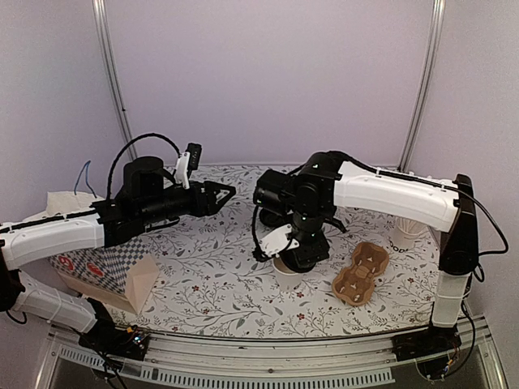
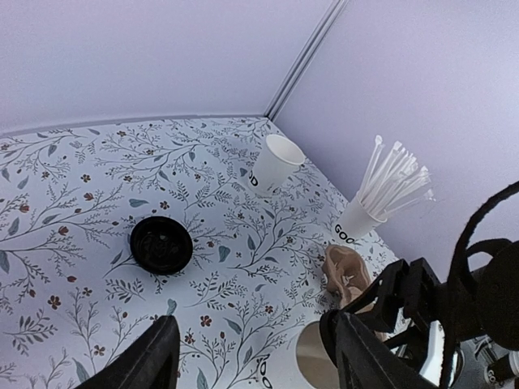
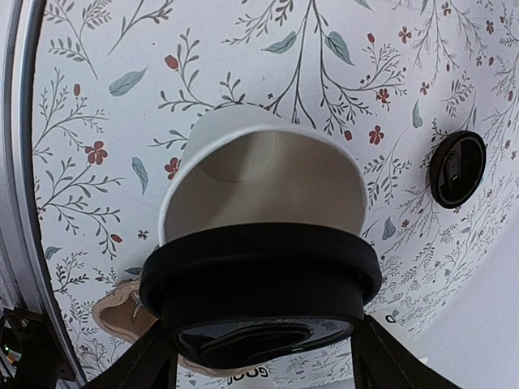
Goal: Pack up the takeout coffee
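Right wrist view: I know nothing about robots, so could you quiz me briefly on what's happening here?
1. True or false: the right gripper grips a round black plastic lid over an open white paper cup.
2. How many black lids show in the right wrist view? A one, B two, C three.
3. Fill in: the left gripper, jaws open, holds ___.
Key: 1 true; 2 B, a second lid lies on the flowered table; 3 nothing.

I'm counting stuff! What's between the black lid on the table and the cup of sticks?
One white paper cup, a little toward the back; the left wrist view shows it.
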Controlling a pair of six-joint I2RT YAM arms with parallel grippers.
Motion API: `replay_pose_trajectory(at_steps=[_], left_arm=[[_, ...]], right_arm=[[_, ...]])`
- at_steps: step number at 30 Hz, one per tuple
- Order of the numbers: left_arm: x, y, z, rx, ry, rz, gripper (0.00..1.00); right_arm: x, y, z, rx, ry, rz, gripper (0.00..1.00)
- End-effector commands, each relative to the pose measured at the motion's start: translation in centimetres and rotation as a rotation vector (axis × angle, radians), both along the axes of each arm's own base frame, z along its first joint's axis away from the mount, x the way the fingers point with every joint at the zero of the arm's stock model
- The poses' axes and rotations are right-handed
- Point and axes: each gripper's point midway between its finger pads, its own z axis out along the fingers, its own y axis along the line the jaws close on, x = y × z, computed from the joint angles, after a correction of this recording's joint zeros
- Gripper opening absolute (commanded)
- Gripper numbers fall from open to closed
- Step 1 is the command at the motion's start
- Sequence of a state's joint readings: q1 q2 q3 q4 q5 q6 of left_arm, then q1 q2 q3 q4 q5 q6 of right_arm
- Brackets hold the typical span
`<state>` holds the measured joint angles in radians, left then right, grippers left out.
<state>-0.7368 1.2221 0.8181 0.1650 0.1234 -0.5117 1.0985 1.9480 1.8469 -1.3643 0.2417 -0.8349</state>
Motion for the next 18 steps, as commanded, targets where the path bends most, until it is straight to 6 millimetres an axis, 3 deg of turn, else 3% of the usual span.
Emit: replay_pose_trajectory(at_steps=[1,13,18], left_arm=[[-0.2,0.5,0.3,-0.002,-0.018,0.000,0.68],[-0.5,1.0,-1.2,0.004,0.008,0.010,0.68],[-0.4,1.0,-2.7,0.012,0.043,0.016,0.68]], right_arm=[[-0.1,0.1,0.2,-0.007,-0.011,0.010,0.66],[0.3,1.1,0.0,-0.002,-0.011,0.024,0.67],[0.3,1.4,0.0,0.004,-0.006,0.028,0.69]])
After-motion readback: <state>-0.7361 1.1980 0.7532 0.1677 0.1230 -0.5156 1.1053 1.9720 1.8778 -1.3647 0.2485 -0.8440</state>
